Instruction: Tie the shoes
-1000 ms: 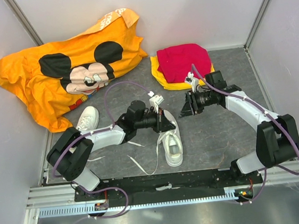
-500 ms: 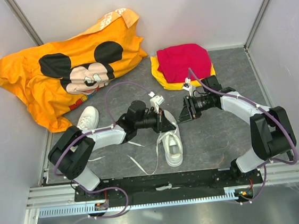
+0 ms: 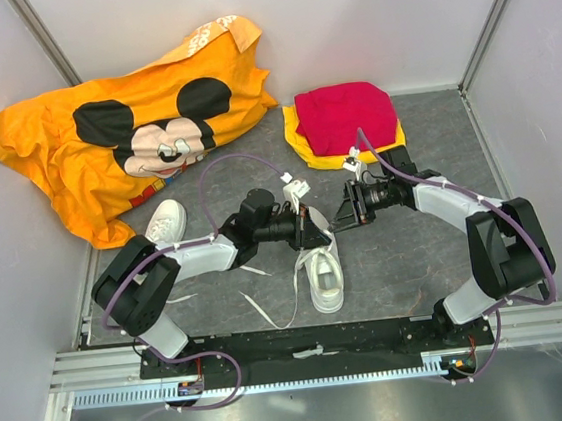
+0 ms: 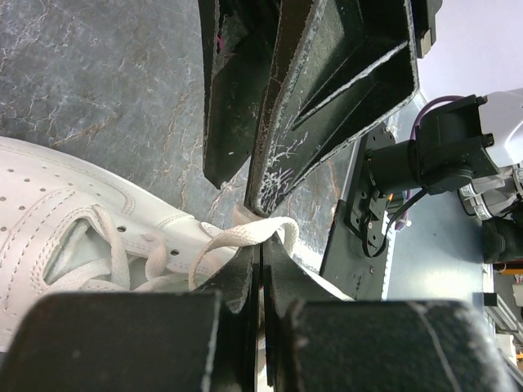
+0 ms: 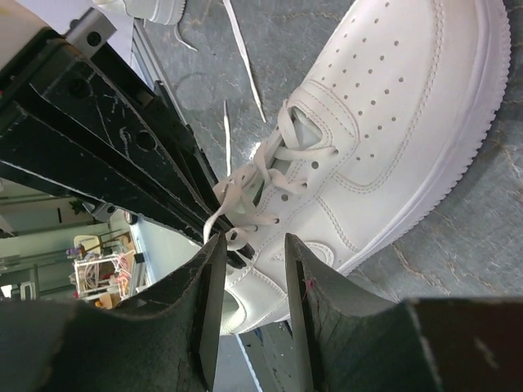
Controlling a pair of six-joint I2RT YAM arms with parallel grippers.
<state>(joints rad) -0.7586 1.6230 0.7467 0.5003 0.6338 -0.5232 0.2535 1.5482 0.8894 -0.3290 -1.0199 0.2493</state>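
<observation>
One white shoe (image 3: 326, 274) lies between the arms with its heel toward the near edge. In the left wrist view my left gripper (image 4: 261, 245) is shut on a loop of that shoe's white lace (image 4: 237, 234), just above the shoe's tongue (image 4: 73, 245). My right gripper (image 3: 343, 214) hovers open just right of the left gripper (image 3: 316, 235), almost touching it. In the right wrist view the right gripper (image 5: 249, 249) is open over the shoe (image 5: 400, 122), with the lace loop (image 5: 233, 196) just ahead of its left finger. The second shoe (image 3: 165, 223) lies at the left.
An orange cartoon-mouse shirt (image 3: 122, 137) fills the back left. A red cloth on a yellow one (image 3: 345, 118) sits at the back right. Loose lace ends (image 3: 261, 308) trail on the grey floor left of the near shoe. Walls close in on both sides.
My right gripper has moved left and slightly down, closing in on the left gripper and the shoe. The left gripper stays shut on the lace in the same place.
</observation>
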